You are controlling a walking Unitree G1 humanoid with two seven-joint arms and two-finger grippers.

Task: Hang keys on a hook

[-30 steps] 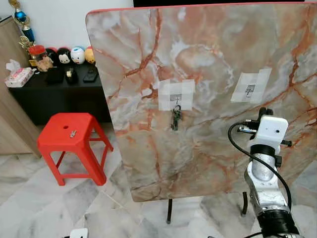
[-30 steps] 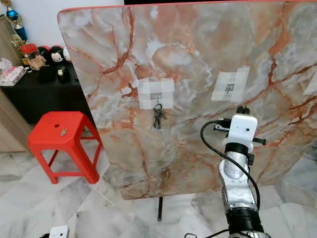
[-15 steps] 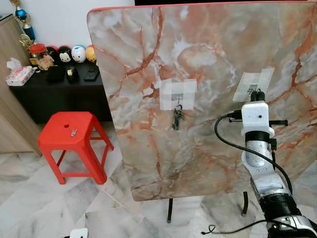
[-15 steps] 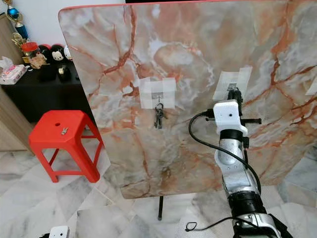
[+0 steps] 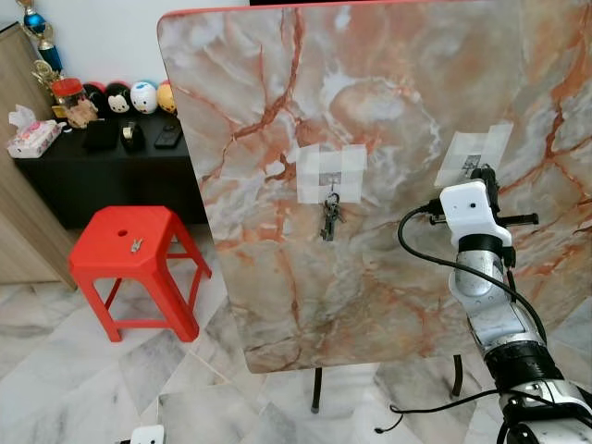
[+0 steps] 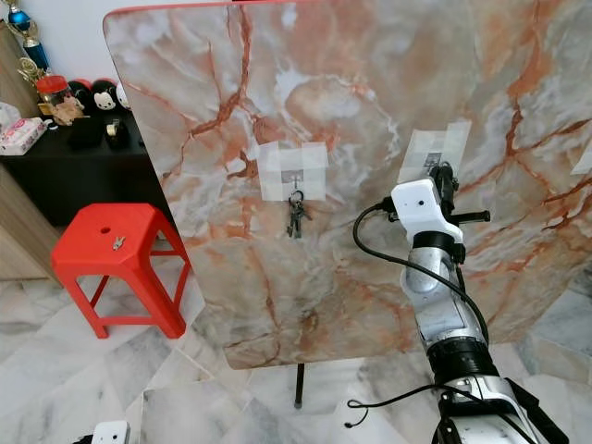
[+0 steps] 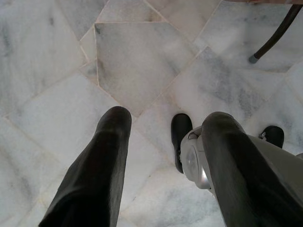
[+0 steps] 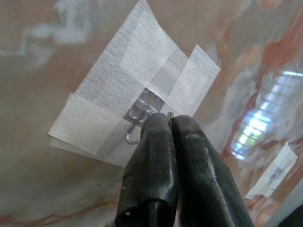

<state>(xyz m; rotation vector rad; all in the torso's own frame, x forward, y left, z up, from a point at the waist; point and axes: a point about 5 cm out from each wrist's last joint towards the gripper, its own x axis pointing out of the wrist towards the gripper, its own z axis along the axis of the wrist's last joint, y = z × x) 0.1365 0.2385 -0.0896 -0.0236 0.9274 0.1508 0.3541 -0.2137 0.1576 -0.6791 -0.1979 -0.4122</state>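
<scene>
Keys hang on the board — stool (leftward) beside.

Even, bright indoor light falls across my head views, sharp from edge to edge, with the marble board evenly lit and soft shade under the red stool. At my right wrist, the claw sits close and slightly soft, while a bluish-white glare streaks the glossy marble beside the taped hook. My left wrist view shows the pale floor in flat, shadowless light.
</scene>
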